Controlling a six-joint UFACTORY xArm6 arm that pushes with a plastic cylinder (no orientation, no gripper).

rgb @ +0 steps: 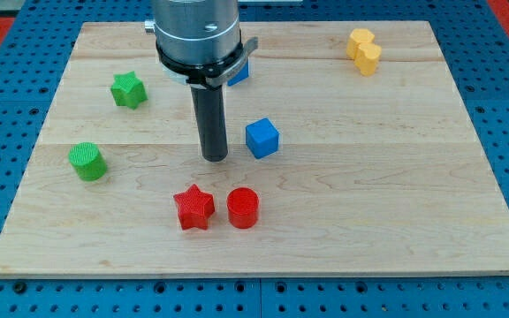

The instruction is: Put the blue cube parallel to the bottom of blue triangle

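Observation:
The blue cube (262, 139) sits near the middle of the wooden board (396, 194). My tip (215, 158) rests on the board just to the view's left of the cube, a small gap apart. The blue triangle (239, 71) lies toward the view's top, mostly hidden behind the arm's grey body (196, 31); only its right edge shows. It lies above and slightly left of the cube.
A red star (193, 208) and a red cylinder (243, 208) lie below my tip. A green star (128, 89) and a green cylinder (87, 161) are at the left. A yellow block (363, 50) is at the top right.

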